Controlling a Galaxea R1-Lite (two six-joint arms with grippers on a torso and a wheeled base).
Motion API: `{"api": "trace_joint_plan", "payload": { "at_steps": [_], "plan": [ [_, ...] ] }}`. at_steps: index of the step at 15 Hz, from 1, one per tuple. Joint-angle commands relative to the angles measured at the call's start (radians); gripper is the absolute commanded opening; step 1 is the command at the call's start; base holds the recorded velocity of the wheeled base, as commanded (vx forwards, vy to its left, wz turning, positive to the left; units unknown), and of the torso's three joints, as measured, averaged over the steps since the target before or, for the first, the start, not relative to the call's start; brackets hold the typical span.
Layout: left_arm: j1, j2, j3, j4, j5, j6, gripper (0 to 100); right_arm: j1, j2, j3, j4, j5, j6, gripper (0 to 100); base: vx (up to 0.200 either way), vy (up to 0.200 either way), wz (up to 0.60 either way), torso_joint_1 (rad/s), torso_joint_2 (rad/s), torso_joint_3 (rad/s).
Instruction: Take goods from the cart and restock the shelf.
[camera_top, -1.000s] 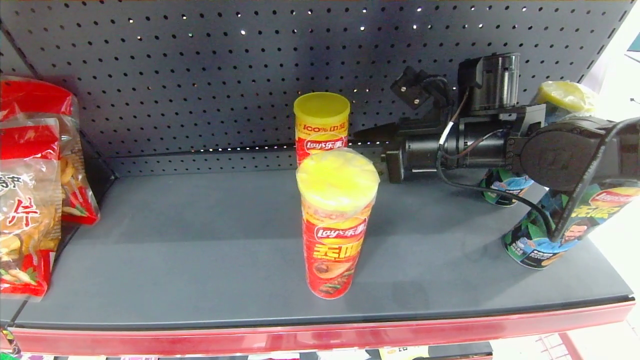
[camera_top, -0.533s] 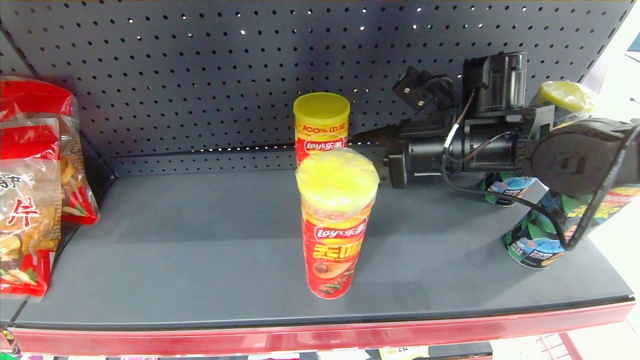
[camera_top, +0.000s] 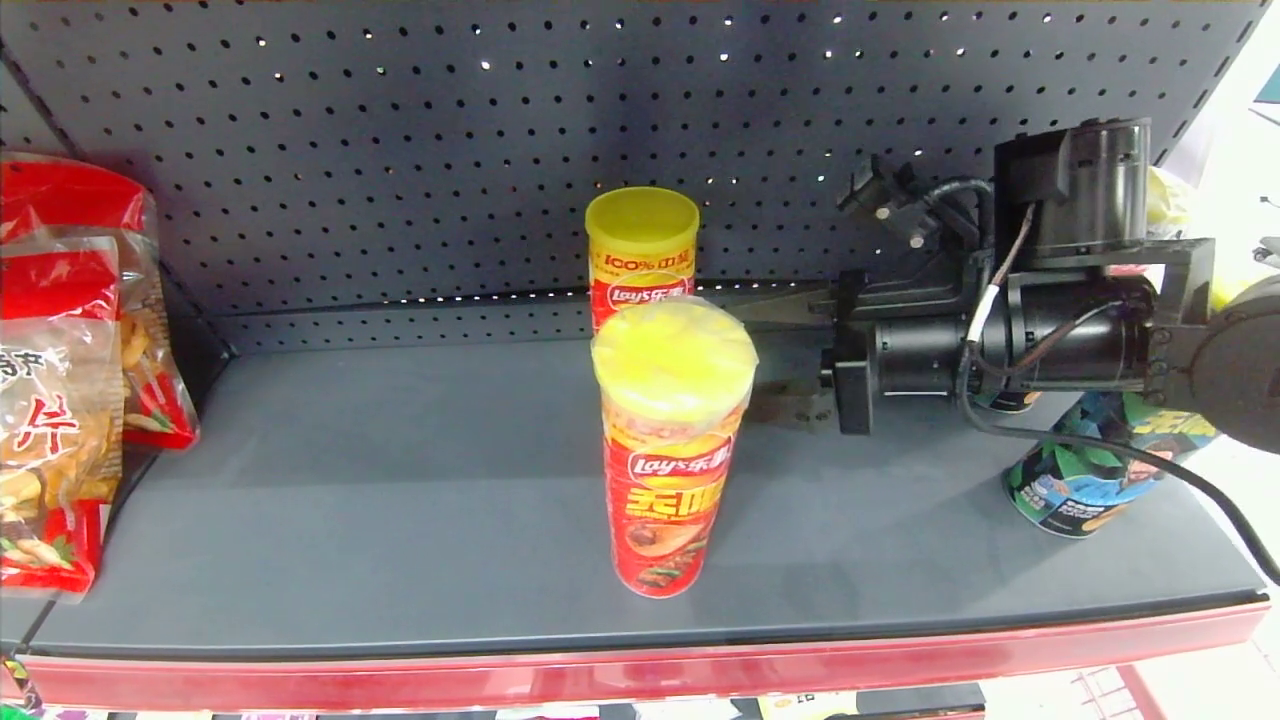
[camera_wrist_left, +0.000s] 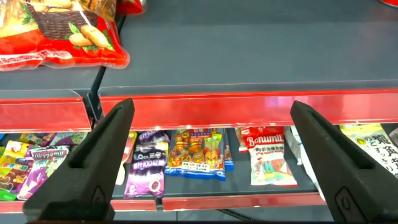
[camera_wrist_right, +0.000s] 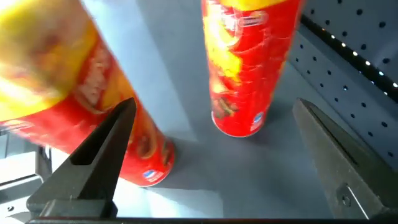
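Two red chip cans with yellow lids stand upright on the grey shelf (camera_top: 400, 480). The front can (camera_top: 668, 450) is near the middle and the back can (camera_top: 642, 255) is by the pegboard. My right gripper (camera_top: 785, 355) hovers just right of them, open and empty, pointing at the gap between them. The right wrist view has the back can (camera_wrist_right: 249, 62) and the blurred front can (camera_wrist_right: 93, 99) ahead of the right gripper (camera_wrist_right: 214, 165). My left gripper (camera_wrist_left: 214, 155) is open and empty, held in front of the shelf's red front edge (camera_wrist_left: 249, 102).
Dark green chip cans (camera_top: 1085, 465) stand at the shelf's right end, under my right arm. Red snack bags (camera_top: 70, 370) fill the left end, and one bag (camera_wrist_left: 56, 31) lies near the edge. Small snack packs (camera_wrist_left: 193, 155) lie on the lower shelf.
My right arm has drawn back to the right and slightly down, away from the two red cans. The cans have not moved.
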Motion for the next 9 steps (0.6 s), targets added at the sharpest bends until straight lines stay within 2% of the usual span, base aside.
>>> {"api": "trace_joint_plan", "payload": {
  "at_steps": [1, 9],
  "plan": [
    [0.001, 0.001, 0.000, 0.000, 0.000, 0.000, 100, 0.017, -0.018, 0.009, -0.001, 0.005, 0.000, 100, 0.000, 0.000, 0.00, 0.000, 0.00, 0.000],
    [0.001, 0.001, 0.000, 0.000, 0.000, 0.000, 100, 0.047, -0.002, 0.010, -0.001, 0.004, 0.000, 100, 0.000, 0.000, 0.00, 0.000, 0.00, 0.000]
  ]
}}
